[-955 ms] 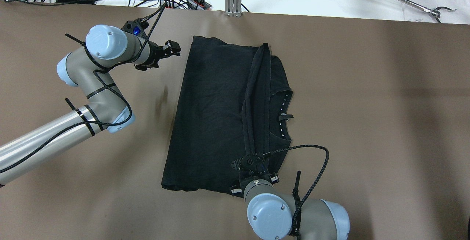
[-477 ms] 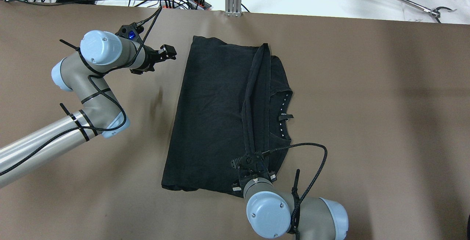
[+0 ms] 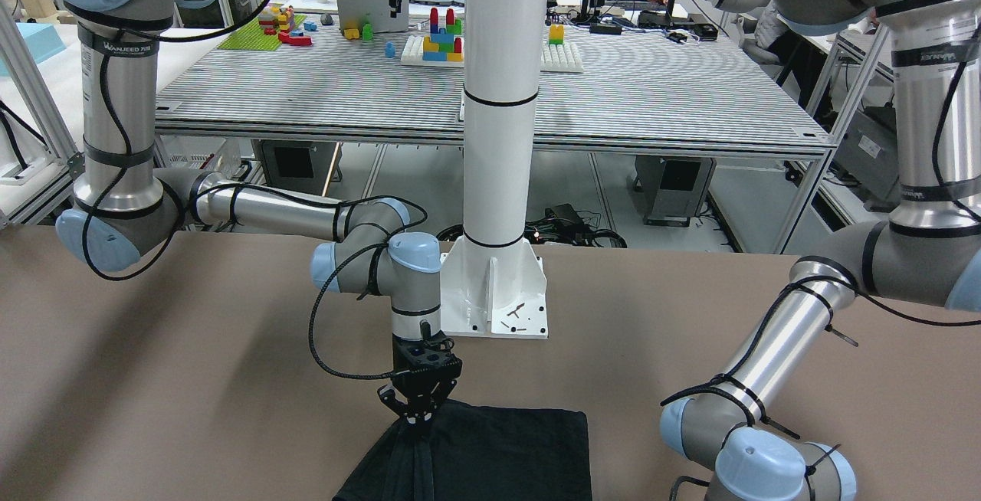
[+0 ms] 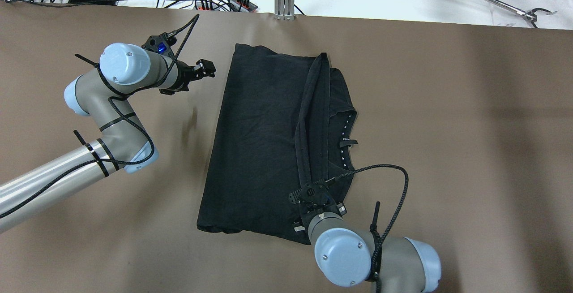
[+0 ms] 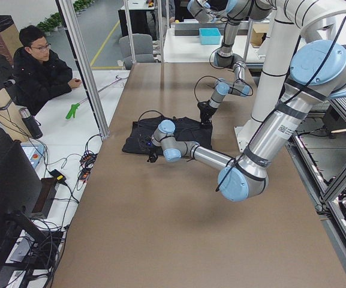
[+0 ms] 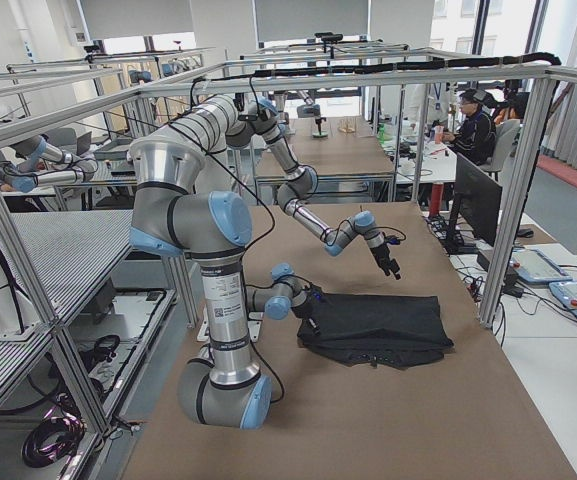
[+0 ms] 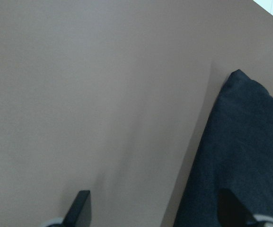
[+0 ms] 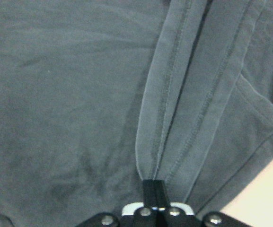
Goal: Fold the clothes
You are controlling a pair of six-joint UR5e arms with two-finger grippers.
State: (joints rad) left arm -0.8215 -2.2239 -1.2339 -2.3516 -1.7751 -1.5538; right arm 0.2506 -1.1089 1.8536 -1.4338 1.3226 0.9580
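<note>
Pinching the hem (image 8: pixel 174 94) at the near edge of the clothes (image 4: pixel 259 136) mid-table, the right gripper (image 8: pixel 154 189) seems mid-fold. The left gripper (image 4: pixel 207 68), spread, hovers beside their far-left corner and should probably grasp it next.

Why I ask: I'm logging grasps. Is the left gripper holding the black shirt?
No: in the overhead view the left gripper hangs over bare table, apart from the shirt, its fingers spread and empty.
</note>
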